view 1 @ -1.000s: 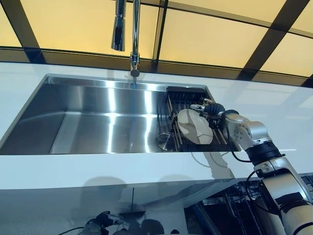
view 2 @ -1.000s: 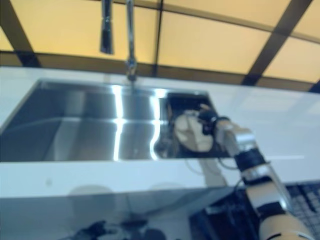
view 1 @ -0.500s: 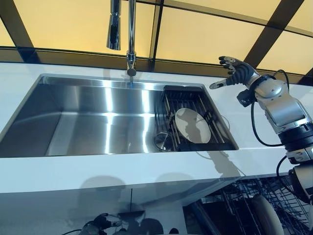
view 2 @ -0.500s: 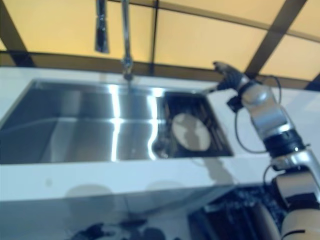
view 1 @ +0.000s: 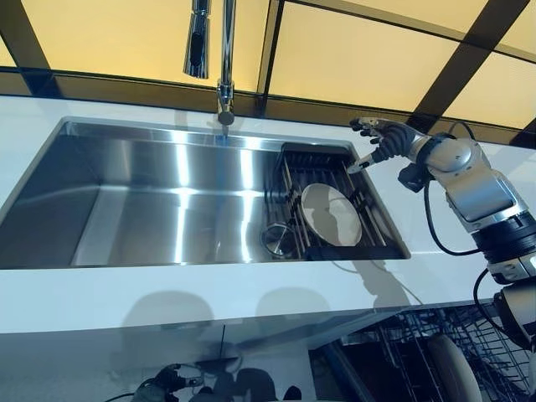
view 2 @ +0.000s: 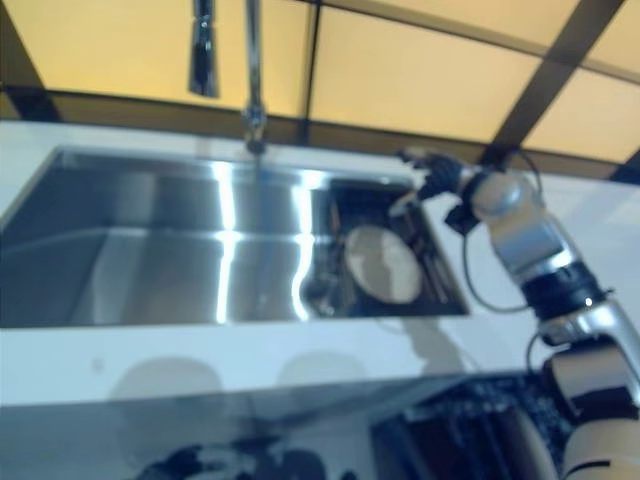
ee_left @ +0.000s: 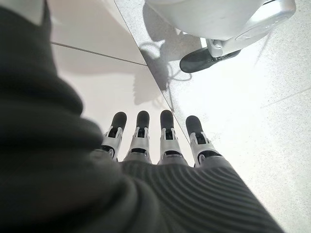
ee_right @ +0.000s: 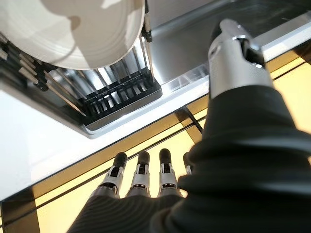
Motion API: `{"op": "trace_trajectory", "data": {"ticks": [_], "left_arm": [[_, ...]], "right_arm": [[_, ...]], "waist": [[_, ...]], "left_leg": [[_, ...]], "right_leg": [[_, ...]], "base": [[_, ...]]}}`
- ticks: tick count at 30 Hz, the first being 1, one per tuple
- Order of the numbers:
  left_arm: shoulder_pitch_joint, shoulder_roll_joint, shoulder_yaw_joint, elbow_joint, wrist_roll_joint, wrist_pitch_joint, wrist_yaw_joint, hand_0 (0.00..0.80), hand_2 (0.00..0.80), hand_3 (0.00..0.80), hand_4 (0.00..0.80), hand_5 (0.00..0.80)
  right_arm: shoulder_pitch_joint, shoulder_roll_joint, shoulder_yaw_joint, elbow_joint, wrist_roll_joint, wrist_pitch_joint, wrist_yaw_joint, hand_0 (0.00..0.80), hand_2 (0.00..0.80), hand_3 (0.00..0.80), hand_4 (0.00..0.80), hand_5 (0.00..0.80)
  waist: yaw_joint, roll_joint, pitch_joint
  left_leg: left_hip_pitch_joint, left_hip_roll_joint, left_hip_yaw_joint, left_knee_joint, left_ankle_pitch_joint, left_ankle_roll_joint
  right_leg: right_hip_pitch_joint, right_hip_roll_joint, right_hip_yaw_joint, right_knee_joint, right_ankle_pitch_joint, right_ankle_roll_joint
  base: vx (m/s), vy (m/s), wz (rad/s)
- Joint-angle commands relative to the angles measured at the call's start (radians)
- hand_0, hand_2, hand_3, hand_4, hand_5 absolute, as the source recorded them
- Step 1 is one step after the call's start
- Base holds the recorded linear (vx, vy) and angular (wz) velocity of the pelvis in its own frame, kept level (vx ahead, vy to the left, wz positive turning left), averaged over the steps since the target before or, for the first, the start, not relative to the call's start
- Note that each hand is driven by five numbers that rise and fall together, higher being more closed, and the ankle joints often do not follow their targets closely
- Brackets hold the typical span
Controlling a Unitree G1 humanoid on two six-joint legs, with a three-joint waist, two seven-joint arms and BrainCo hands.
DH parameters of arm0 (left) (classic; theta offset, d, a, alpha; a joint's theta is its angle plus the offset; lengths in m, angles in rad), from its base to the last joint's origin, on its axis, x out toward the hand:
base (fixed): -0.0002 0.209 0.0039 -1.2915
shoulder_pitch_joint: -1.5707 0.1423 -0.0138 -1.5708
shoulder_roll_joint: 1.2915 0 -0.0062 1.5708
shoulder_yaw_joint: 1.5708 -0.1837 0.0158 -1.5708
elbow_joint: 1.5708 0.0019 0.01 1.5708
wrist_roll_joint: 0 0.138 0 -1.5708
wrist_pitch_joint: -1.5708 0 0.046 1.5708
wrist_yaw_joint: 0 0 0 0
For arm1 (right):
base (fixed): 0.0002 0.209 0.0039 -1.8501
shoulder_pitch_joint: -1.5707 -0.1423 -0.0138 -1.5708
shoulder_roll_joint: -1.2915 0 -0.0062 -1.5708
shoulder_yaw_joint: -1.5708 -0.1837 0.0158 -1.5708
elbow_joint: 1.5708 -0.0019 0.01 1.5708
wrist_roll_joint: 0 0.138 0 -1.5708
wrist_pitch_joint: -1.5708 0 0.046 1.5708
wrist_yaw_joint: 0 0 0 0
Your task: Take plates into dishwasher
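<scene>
while empty above the sink [view 1: 151, 209] – right hand [view 1: 387, 138], fingers [ee_right: 141, 174] straight; one plate [view 1: 331, 214] – one rack [view 1: 322, 163]

Scene bright, warm yellow glow from the window panels [view 1: 352, 59] behind the right hand [view 1: 381, 138]. Strong vertical glare streaks on the steel sink [view 1: 180, 180] wall, away from the hand. Soft dark shadows on the white tabletop [view 1: 201, 293] front edge. Right eye view noticeably blurred throughout; left eye view sharp. Hand shadow falls on the plate [ee_right: 92, 29] in right wrist view. Left wrist view unevenly lit, cover out of focus.
</scene>
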Motion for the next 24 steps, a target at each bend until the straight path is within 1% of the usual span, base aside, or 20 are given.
{"op": "trace_trajectory", "data": {"ticks": [1, 4, 7, 14, 19, 24], "left_arm": [[-0.019, 0.017, -0.019, 0.019, 0.025, -0.014, -0.004, 0.0, 0.0, 0.0, 0.0, 0.0], [-0.017, 0.019, -0.026, 0.011, 0.028, -0.011, -0.005, 0.0, 0.0, 0.0, 0.0, 0.0], [-0.014, 0.02, -0.032, 0.005, 0.038, -0.012, -0.004, 0.0, 0.0, 0.0, 0.0, 0.0], [-0.016, 0.038, -0.057, -0.018, 0.064, -0.005, -0.018, 0.0, 0.0, 0.0, 0.0, 0.0], [-0.034, 0.059, -0.068, -0.048, 0.068, 0.001, -0.021, 0.0, 0.0, 0.0, 0.0, 0.0], [-0.043, 0.069, -0.076, -0.065, 0.058, 0.003, -0.021, 0.0, 0.0, 0.0, 0.0, 0.0]], "right_arm": [[-0.046, -0.056, 0.025, -0.053, -0.037, -0.046, -0.028, 0.0, 0.0, 0.0, 0.0, 0.0], [-0.054, -0.037, 0.031, -0.042, -0.071, -0.039, -0.047, 0.0, 0.0, 0.0, 0.0, 0.0], [-0.065, -0.022, 0.036, -0.014, -0.098, -0.049, -0.057, 0.0, 0.0, 0.0, 0.0, 0.0], [-0.118, -0.007, 0.087, 0.08, -0.193, -0.096, -0.058, 0.0, 0.0, 0.0, 0.0, 0.0], [-0.178, -0.017, 0.136, 0.138, -0.195, -0.121, -0.059, 0.0, 0.0, 0.0, 0.0, 0.0], [-0.217, -0.021, 0.161, 0.178, -0.168, -0.126, -0.054, 0.0, 0.0, 0.0, 0.0, 0.0]], "waist": [[0.036, 0.012, -0.015], [0.044, 0.012, -0.009], [0.055, 0.011, -0.001], [0.08, 0.005, 0.021], [0.096, -0.008, 0.051], [0.104, -0.012, 0.07]], "left_leg": [[0.014, -0.02, 0.077, -0.011, 0.005, 0.058], [0.013, -0.018, 0.072, -0.01, 0.006, 0.056], [0.008, -0.016, 0.065, -0.01, 0.007, 0.054], [-0.008, -0.013, 0.032, 0.003, 0.009, 0.052], [-0.028, -0.007, 0.019, 0.003, 0.017, 0.046], [-0.039, -0.003, 0.013, 0.004, 0.022, 0.042]], "right_leg": [[-0.031, -0.07, 0.042, 0.17, 0.027, 0.094], [-0.029, -0.065, 0.037, 0.163, 0.021, 0.091], [-0.027, -0.061, 0.029, 0.155, 0.017, 0.091], [-0.031, -0.05, 0.023, 0.157, 0.0, 0.087], [-0.043, -0.037, 0.018, 0.153, 0.006, 0.089], [-0.047, -0.034, 0.011, 0.148, 0.007, 0.089]], "base": [[0.044, -0.015, 0.0], [0.037, -0.018, 0.01], [0.036, -0.028, 0.01], [0.051, -0.036, 0.13], [-0.005, -0.067, 0.13], [0.003, -0.042, 0.11]]}}
